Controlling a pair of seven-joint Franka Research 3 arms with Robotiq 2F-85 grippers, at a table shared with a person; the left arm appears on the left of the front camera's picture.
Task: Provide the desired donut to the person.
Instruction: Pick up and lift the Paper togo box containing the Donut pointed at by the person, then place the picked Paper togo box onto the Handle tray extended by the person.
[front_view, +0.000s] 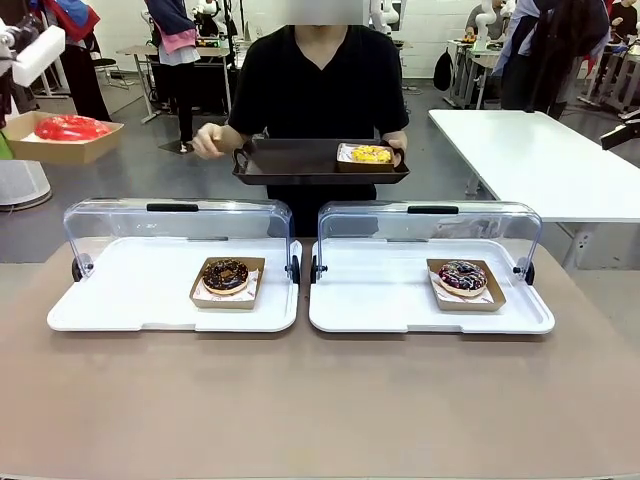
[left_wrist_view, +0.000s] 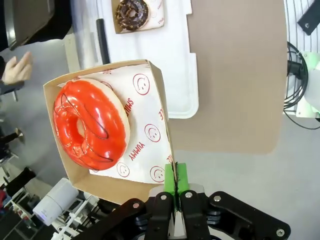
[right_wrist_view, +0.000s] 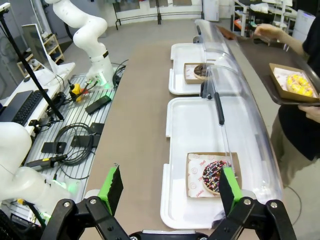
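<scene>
My left gripper (left_wrist_view: 175, 186) is shut on the rim of a cardboard tray (left_wrist_view: 158, 131) that holds a red glazed donut (left_wrist_view: 90, 125). In the front view that red donut (front_view: 70, 128) hangs in its tray at the far left, off the table and above the floor. The person (front_view: 318, 80) stands at the far side and holds a dark serving tray (front_view: 290, 160) with a yellow donut (front_view: 371, 154) in a cardboard tray; one hand (front_view: 208, 141) is raised beside it. My right gripper (right_wrist_view: 170, 186) is open, high up, beyond the right end of the right white tray.
Two white trays (front_view: 130, 300) (front_view: 380, 300) with raised clear lids (front_view: 175, 225) sit side by side. The left one holds a chocolate donut (front_view: 226, 276), the right one a dark sprinkled donut (front_view: 462, 276). A white table (front_view: 540, 160) stands at the back right.
</scene>
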